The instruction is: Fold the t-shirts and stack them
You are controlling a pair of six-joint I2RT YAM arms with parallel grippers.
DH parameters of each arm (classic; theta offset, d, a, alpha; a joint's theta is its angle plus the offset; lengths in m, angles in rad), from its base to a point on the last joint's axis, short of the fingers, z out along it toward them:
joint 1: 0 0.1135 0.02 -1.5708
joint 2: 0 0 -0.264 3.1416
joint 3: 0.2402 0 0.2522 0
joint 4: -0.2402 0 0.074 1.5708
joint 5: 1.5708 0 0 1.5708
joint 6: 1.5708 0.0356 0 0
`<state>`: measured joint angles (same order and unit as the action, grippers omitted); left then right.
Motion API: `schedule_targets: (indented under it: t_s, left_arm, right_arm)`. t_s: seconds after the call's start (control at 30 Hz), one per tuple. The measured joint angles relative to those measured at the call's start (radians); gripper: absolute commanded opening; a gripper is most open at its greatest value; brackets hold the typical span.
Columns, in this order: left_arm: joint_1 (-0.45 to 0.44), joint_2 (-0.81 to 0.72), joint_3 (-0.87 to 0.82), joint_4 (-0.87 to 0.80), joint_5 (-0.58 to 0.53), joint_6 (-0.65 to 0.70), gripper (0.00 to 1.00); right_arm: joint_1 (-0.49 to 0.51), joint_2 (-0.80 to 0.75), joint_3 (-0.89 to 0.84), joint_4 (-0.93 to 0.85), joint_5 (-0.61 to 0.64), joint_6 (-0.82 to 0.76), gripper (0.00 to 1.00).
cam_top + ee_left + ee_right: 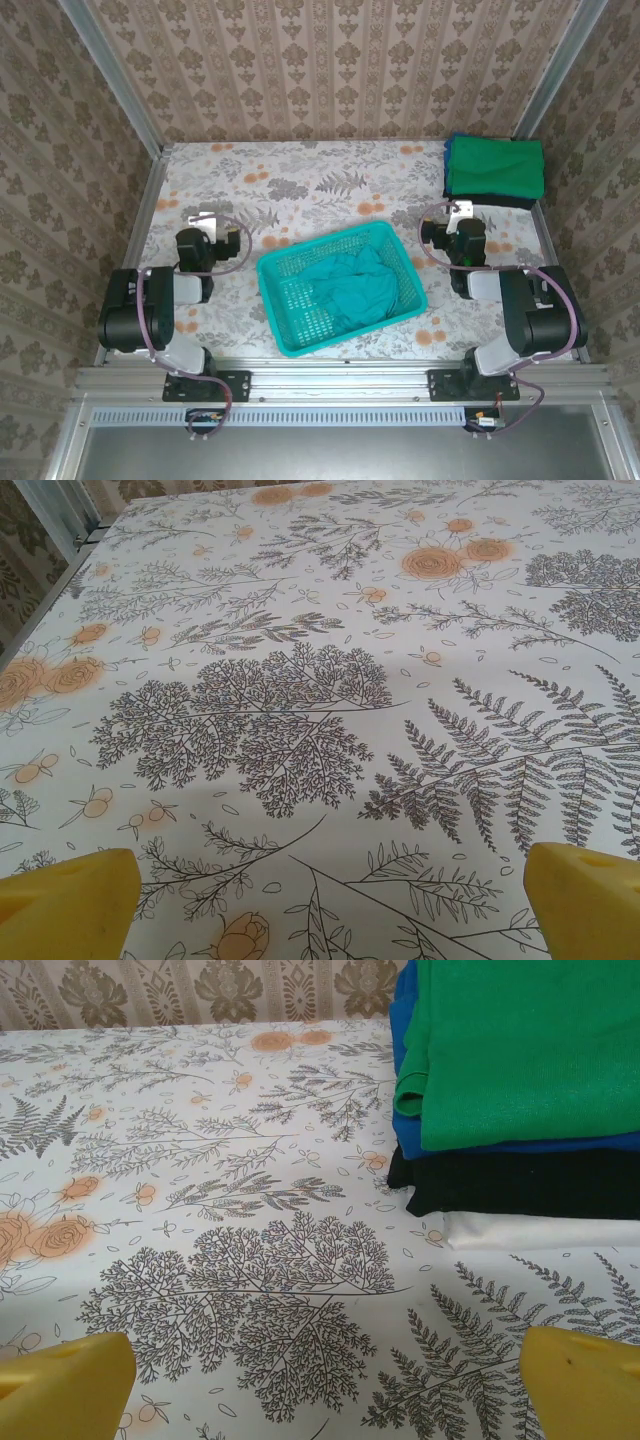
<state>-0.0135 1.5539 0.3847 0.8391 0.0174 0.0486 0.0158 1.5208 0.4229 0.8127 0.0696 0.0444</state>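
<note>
Left tool (325, 905) and right tool (320, 1385) are both wide open, holding nothing. The teal tee (355, 285) sits crumpled in the basket (290, 295) mid-counter (300, 190) — the folded stack (520, 1050) is far right. Looks light and floppy, so I'd pinch a raised fold near its top.

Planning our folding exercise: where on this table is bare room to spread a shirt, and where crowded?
Bare: the far-centre tablecloth, between the basket, the back wall and the folded stack. Crowded: far-right corner (stack), centre-front (basket), near corners (left arm, right arm).
</note>
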Motion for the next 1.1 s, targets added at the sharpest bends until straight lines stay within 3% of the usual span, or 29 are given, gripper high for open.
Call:
schedule_targets:
  t_s: [0.9, 1.0, 1.1]
  left_arm:
    - [0.002, 0.000, 0.000, 0.000, 0.003, 0.001, 1.00]
    - [-0.005, -0.058, 0.037, -0.127, -0.020, 0.001, 1.00]
    - [-0.034, -0.228, 0.161, -0.400, -0.064, -0.051, 1.00]
  right_arm:
    - [0.000, 0.000, 0.000, 0.000, 0.000, 0.000, 1.00]
    - [0.007, -0.005, 0.003, -0.020, 0.011, -0.001, 1.00]
    - [0.035, -0.085, 0.067, -0.233, 0.035, -0.006, 1.00]
